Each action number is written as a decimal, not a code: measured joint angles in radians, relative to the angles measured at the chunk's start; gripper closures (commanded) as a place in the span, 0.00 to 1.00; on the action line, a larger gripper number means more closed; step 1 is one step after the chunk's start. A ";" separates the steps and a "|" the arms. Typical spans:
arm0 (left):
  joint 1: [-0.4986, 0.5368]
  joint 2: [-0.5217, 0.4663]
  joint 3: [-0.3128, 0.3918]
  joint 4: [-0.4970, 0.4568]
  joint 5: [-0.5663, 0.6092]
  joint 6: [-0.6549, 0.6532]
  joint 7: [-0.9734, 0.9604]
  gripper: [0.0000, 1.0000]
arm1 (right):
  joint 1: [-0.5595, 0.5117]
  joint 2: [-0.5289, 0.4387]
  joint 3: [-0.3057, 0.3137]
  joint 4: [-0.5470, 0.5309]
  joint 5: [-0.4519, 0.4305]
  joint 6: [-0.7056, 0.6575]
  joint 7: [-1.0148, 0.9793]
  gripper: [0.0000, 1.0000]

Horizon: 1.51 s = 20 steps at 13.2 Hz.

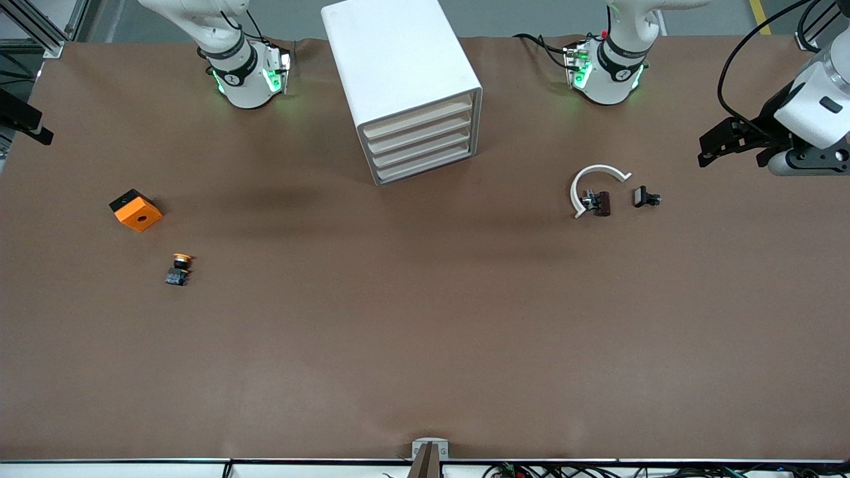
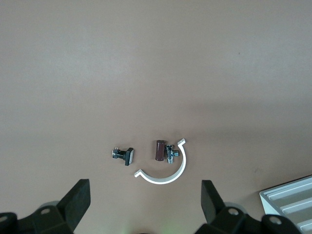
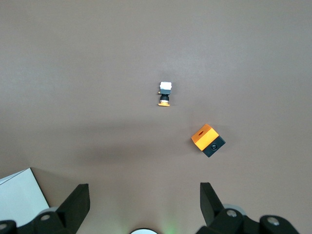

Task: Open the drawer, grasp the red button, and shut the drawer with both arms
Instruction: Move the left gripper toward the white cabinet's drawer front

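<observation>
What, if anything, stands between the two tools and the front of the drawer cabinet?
Nothing visible does. The table in front of the drawer cabinet is bare. The white ring lies low below the open left tool; the orange box and orange-capped button lie below the open right tool.

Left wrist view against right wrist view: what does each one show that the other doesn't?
Only the left wrist view: the white C-shaped clip, a brown part inside its curve, a small black part beside it. Only the right wrist view: an orange-capped button and an orange-and-black box. Both: brown table, a corner of the white drawer cabinet, open fingers.
</observation>
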State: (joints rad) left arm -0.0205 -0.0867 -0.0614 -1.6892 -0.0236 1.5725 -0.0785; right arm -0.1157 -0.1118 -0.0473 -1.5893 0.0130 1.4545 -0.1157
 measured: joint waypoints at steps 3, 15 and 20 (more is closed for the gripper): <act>0.000 0.001 0.000 0.000 0.000 -0.001 0.000 0.00 | 0.000 0.000 0.000 0.000 0.000 0.000 0.000 0.00; -0.004 0.171 -0.011 -0.013 0.000 -0.021 -0.061 0.00 | 0.000 0.000 0.000 -0.002 0.000 0.000 0.000 0.00; -0.047 0.332 -0.016 -0.014 0.000 0.078 -0.091 0.00 | -0.004 0.000 -0.002 0.001 -0.001 0.004 0.000 0.00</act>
State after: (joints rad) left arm -0.0674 0.2453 -0.0775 -1.7027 -0.0237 1.6503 -0.1692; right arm -0.1195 -0.1117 -0.0494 -1.5887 0.0120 1.4590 -0.1157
